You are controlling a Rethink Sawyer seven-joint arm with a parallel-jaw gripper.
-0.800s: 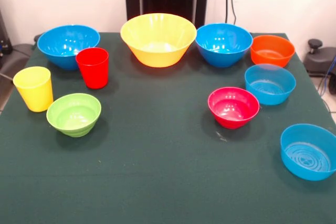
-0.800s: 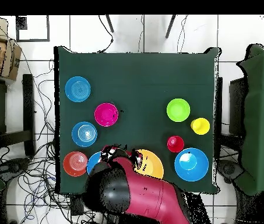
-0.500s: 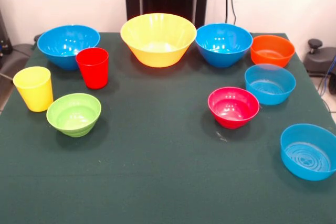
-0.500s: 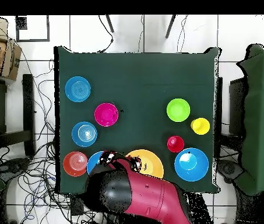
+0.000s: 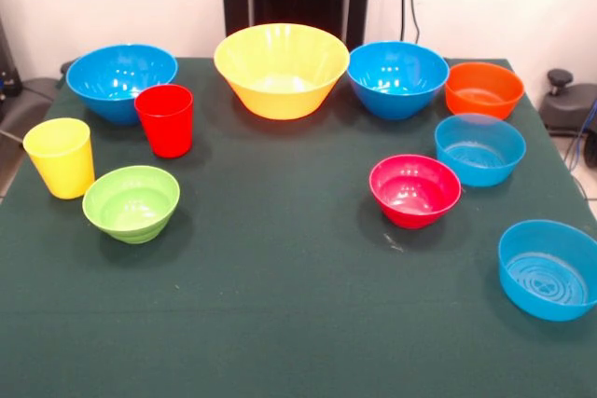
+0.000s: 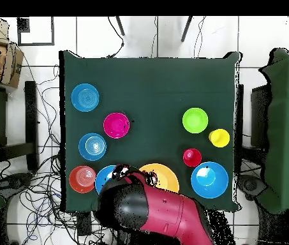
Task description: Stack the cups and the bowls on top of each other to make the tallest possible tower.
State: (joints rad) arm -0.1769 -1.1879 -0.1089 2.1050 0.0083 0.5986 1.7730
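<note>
Bright, even room light across the front view, coming from above. White glare spots gleam inside the deep blue bowl (image 5: 121,81) at upper left and on the big yellow-orange bowl (image 5: 281,70) at top centre. Soft, short shadows pool under each bowl on the green table (image 5: 280,305). Mild softness throughout. The overhead view is evenly lit, flatter, with finer detail hard to read.

Red-black arm (image 6: 150,214) drawn back at table's base edge; claw hidden beneath it.
</note>
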